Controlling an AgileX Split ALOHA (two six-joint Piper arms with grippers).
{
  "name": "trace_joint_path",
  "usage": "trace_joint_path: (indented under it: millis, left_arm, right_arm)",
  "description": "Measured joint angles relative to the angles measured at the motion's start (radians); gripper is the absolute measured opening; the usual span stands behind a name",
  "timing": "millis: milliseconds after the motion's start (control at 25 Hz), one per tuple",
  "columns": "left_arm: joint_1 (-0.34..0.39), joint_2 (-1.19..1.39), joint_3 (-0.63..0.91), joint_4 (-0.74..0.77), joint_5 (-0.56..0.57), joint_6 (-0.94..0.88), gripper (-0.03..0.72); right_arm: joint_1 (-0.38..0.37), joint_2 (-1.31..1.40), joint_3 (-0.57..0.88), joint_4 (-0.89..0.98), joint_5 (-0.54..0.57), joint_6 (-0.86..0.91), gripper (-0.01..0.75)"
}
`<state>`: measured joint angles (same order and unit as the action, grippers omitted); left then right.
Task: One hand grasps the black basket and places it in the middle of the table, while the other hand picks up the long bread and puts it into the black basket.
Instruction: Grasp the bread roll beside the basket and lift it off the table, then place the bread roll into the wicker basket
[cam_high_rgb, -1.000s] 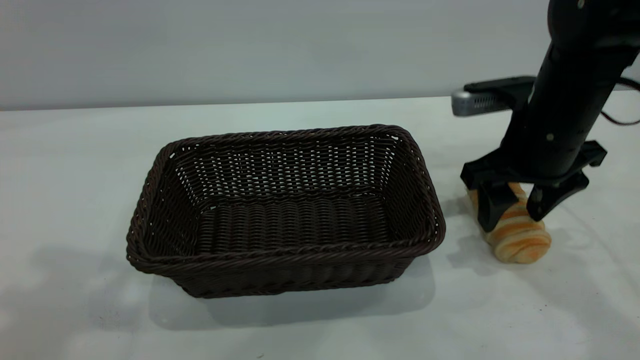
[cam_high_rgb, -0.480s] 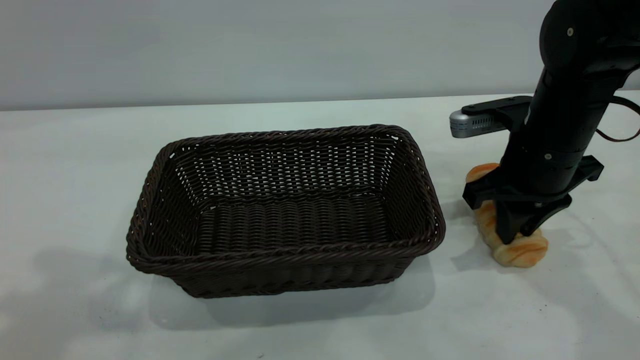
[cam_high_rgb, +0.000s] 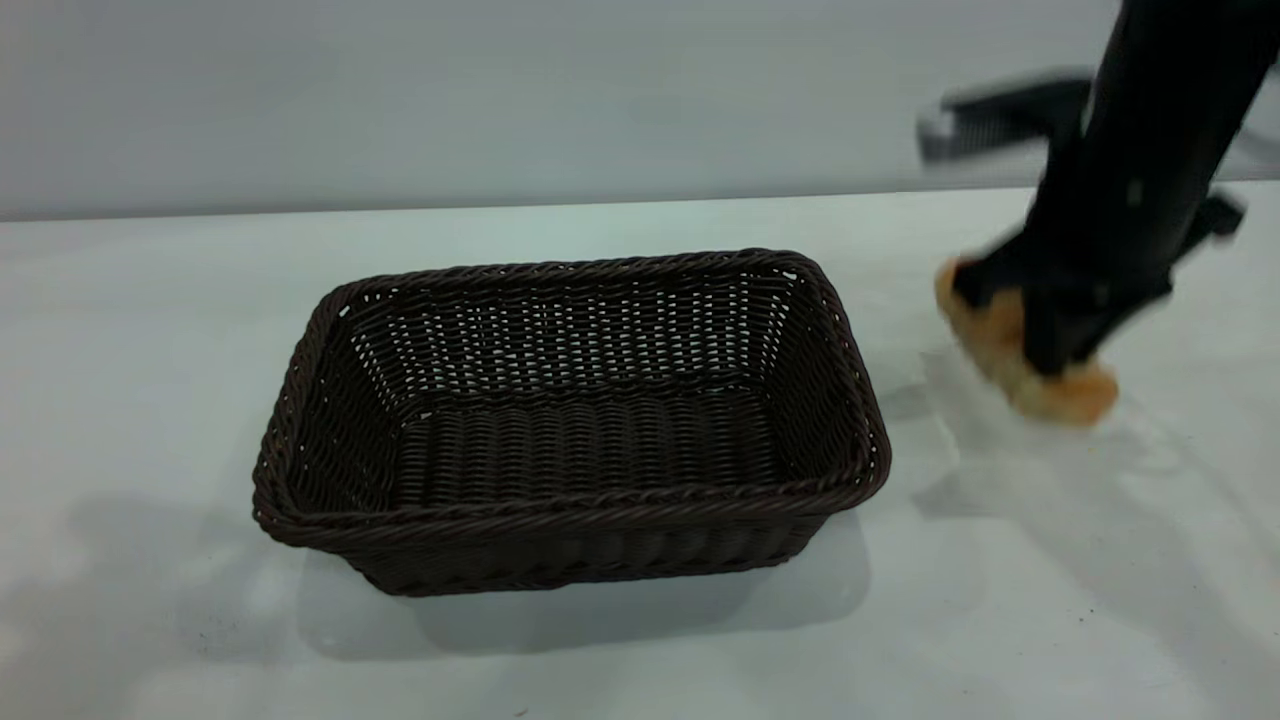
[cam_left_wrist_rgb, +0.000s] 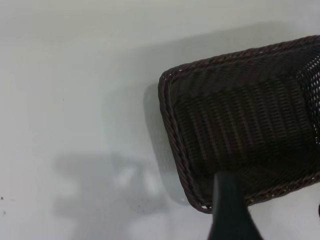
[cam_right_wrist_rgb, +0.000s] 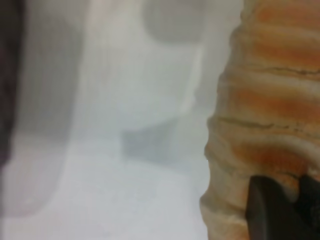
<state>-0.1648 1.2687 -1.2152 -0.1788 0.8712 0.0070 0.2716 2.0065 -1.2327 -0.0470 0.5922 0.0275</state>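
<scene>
The black basket (cam_high_rgb: 570, 420) stands upright on the white table (cam_high_rgb: 640, 640), nearest the exterior camera and roughly mid-table, its braided rim uppermost and its interior holding nothing. A soft shadow lies on the table below its front wall.

To the right of the basket and farther back, the right end effector (cam_high_rgb: 1050, 345) hangs from a thick black arm (cam_high_rgb: 1150, 150) that descends from the upper right corner. Its fingers are clamped across the long bread (cam_high_rgb: 1040, 385), which is raised clear of the table, one end tilted down toward the camera, apart from the basket's right rim. A silver-grey box (cam_high_rgb: 985, 125) projects from the wrist above. Arm and bread are motion-blurred. In the right wrist view the striped bread (cam_right_wrist_rgb: 270, 100) fills one side, with a dark fingertip (cam_right_wrist_rgb: 267, 210) pressed against it and the table (cam_right_wrist_rgb: 125, 150) well below.

The left end effector is absent from the exterior view. In the left wrist view only one tapering black finger (cam_left_wrist_rgb: 230, 210) shows, above the table just beside a corner of the basket (cam_left_wrist_rgb: 240, 130); whether its fingers are apart or together cannot be told.
</scene>
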Motion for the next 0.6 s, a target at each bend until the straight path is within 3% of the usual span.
trace_joint_path:
  millis: [160, 320, 600]
  left_arm:
    - [0.000, 0.000, 0.000, 0.000, -0.004, -0.001, 0.488]
    - [0.000, 0.000, 0.000, 0.000, -0.006, -0.007, 0.488]
    - [0.000, 0.000, 0.000, 0.000, -0.006, -0.007, 0.488]
  right_arm:
    - [0.040, -0.115, -0.008, 0.009, 0.040, 0.001, 0.031]
    - [0.137, -0.179, -0.008, 0.054, 0.049, -0.015, 0.031]
    - [0.286, -0.152, -0.007, 0.192, -0.045, -0.138, 0.031]
